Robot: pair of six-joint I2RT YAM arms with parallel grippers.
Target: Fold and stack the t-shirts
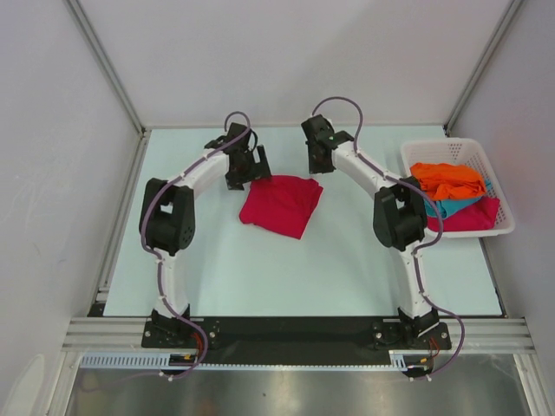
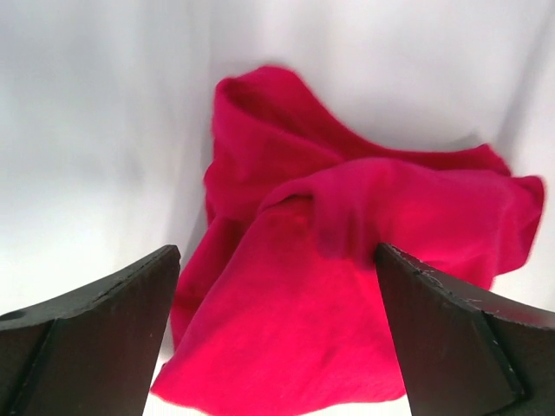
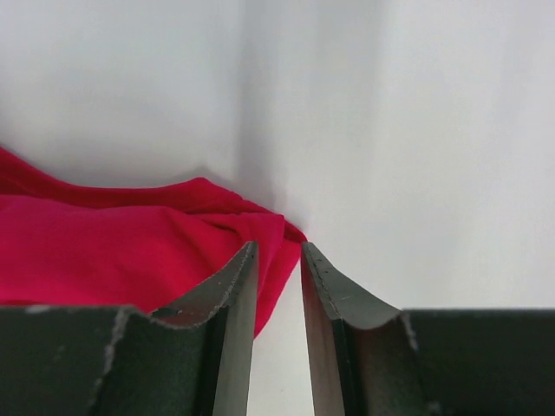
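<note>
A crimson red t-shirt (image 1: 282, 204) lies roughly folded on the table between my two arms. My left gripper (image 1: 257, 165) hangs open just above its far left corner. In the left wrist view the red cloth (image 2: 347, 286) lies under the wide-open left gripper (image 2: 277, 251), and nothing is between the jaws. My right gripper (image 1: 315, 161) is over the shirt's far right corner. In its wrist view the right gripper (image 3: 279, 247) has only a narrow gap and is empty, with the red shirt's edge (image 3: 104, 243) just left of it. An orange t-shirt (image 1: 447, 180) and a teal t-shirt (image 1: 451, 206) lie in the basket.
The white slatted basket (image 1: 451, 146) stands at the table's right edge, and another red cloth (image 1: 479, 217) lies in its near part. White walls enclose the table at the back and sides. The black base rail runs along the near edge.
</note>
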